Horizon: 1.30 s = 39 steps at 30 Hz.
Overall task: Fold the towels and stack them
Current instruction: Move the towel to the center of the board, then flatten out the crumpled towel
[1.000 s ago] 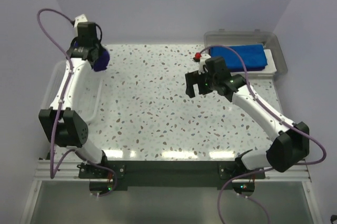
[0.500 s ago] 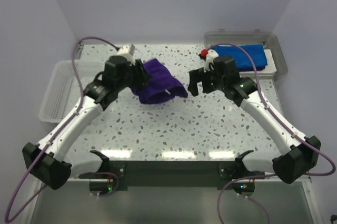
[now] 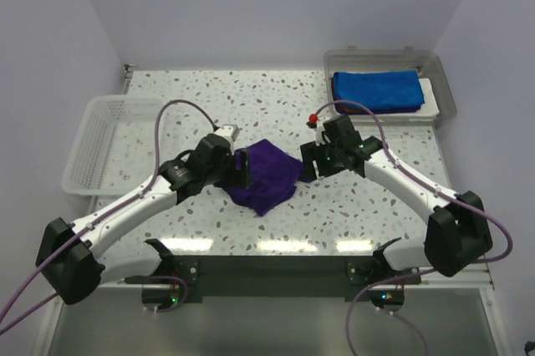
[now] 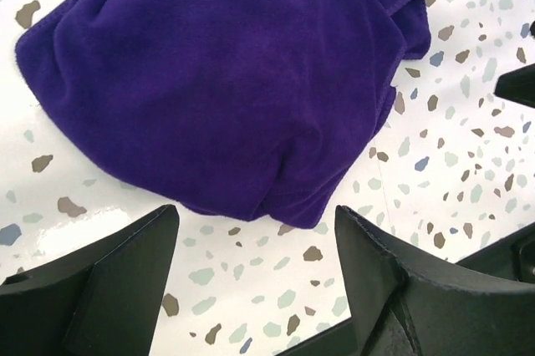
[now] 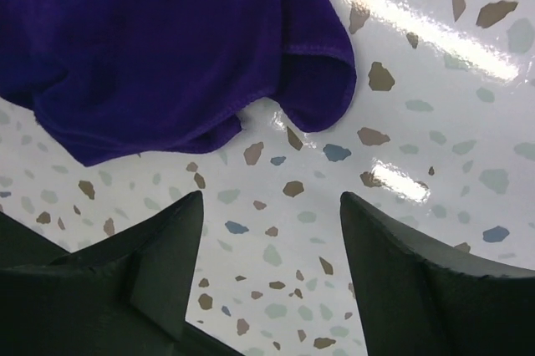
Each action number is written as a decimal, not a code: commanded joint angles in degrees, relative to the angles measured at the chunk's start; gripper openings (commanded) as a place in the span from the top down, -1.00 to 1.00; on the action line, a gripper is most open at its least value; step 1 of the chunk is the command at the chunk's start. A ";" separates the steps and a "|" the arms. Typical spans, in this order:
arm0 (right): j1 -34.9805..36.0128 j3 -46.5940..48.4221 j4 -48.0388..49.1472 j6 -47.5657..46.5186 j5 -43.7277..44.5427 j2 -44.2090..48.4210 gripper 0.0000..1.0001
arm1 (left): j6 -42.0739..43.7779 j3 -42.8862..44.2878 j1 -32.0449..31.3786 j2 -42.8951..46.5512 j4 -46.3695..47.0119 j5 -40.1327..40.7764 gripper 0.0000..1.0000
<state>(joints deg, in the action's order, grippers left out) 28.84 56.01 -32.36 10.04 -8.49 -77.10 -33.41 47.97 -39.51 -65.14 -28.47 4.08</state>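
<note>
A crumpled deep purple towel [image 3: 266,174] lies in a heap on the speckled table, between the two arms. My left gripper [image 3: 243,169] sits at the heap's left edge, open, nothing between its fingers; in the left wrist view the purple towel [image 4: 226,80] lies just beyond the gripper [image 4: 257,221]. My right gripper [image 3: 306,165] stands open at the heap's right edge; its wrist view shows the purple towel [image 5: 159,47] ahead of the gripper [image 5: 272,205]. A folded royal blue towel [image 3: 377,89] rests in the grey tray [image 3: 447,93] at the back right.
A white mesh basket [image 3: 107,143] stands at the left edge of the table. A folded white cloth lies under the blue towel in the tray. Purple cables loop above both arms.
The left arm carried the purple towel from over the basket to the table's middle and let it go, its jaws now open. The right arm moved down to the towel's right edge.
</note>
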 commanded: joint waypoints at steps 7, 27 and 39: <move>-0.01 -0.29 11.16 5.60 6.64 -10.25 0.02 | 3.70 10.11 -9.52 -15.25 6.06 4.18 -0.60; 0.16 -0.73 13.90 5.69 9.64 -20.63 0.28 | -4.38 10.57 -20.35 -33.91 -0.53 24.83 -0.12; -0.89 10.85 2.85 1.21 18.94 -11.69 1.00 | 1.66 10.92 -12.88 -23.56 -5.90 30.91 1.00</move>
<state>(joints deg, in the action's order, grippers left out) 28.69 59.59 -25.41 13.80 4.62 -95.72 -35.88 57.52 -54.57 -94.61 -33.12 32.01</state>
